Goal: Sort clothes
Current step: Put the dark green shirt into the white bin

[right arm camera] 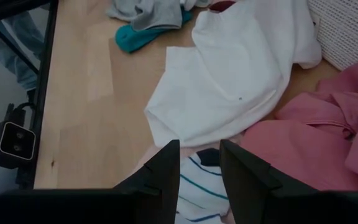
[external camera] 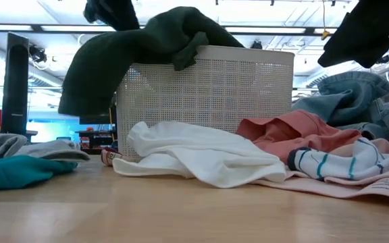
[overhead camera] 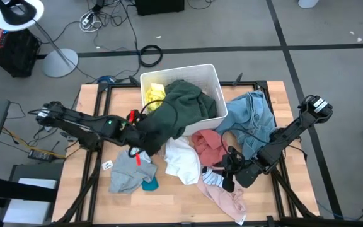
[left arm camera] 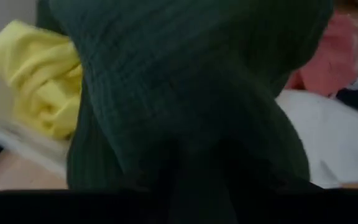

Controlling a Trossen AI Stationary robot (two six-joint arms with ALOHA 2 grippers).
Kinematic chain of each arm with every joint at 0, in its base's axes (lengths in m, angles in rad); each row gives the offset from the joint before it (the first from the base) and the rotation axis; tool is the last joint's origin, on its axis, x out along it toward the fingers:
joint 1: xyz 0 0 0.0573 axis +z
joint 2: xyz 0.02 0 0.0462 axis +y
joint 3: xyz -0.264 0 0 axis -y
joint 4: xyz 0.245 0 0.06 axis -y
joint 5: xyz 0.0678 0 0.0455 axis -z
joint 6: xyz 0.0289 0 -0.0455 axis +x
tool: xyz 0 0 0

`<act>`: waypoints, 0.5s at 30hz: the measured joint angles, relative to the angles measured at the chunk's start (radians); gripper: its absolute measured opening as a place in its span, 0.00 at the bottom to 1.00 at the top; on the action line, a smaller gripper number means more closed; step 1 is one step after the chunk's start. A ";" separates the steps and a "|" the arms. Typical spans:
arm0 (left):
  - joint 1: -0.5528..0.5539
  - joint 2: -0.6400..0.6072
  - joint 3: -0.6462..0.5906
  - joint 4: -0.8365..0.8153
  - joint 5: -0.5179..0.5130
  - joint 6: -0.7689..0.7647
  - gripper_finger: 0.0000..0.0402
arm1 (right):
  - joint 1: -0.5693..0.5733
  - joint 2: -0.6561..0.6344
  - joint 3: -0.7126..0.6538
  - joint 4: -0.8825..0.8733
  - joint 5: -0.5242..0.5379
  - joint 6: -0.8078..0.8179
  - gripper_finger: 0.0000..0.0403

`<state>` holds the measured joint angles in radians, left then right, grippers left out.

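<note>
green top (overhead camera: 178, 107): draped over the bin (overhead camera: 214, 82) rim, half in, so it can drop inside.
left gripper (overhead camera: 145, 140): above its hanging end; jaws hidden, grip unclear.
right gripper (right arm camera: 199, 163): jaws slightly apart, empty, above striped cloth (right arm camera: 199, 186).
other clothes: yellow garment in the bin, the rest on the bench (overhead camera: 93, 195).

dark green sweater (overhead camera: 175, 110); yellow garment (overhead camera: 154, 94); white shirt (overhead camera: 181, 161); salmon-pink top (overhead camera: 208, 144); teal cloth (overhead camera: 149, 184); white bin (overhead camera: 216, 82).

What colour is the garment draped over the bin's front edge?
Dark green; the sweater hangs over the white bin, clearest in the high view.
</note>
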<state>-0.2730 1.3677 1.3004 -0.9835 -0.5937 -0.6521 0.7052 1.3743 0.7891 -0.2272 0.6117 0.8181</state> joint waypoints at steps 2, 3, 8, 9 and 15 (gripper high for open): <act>0.026 -0.002 -0.023 0.045 0.022 0.038 0.33 | 0.000 0.000 0.000 0.002 0.000 0.000 0.28; 0.038 0.003 -0.027 0.048 0.028 0.044 0.32 | 0.000 0.000 0.000 0.002 0.000 0.001 0.28; 0.062 -0.003 0.017 0.033 0.037 0.101 0.07 | 0.000 0.000 0.000 0.002 0.000 0.001 0.28; 0.066 -0.006 0.035 0.040 0.034 0.110 0.04 | 0.000 0.000 0.000 0.002 0.000 -0.001 0.28; 0.130 -0.009 0.160 0.061 -0.005 0.200 0.01 | 0.000 0.000 0.000 0.002 0.000 -0.010 0.28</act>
<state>-0.1430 1.3589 1.4605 -0.9227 -0.5987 -0.4522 0.7052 1.3743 0.7891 -0.2256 0.6119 0.8082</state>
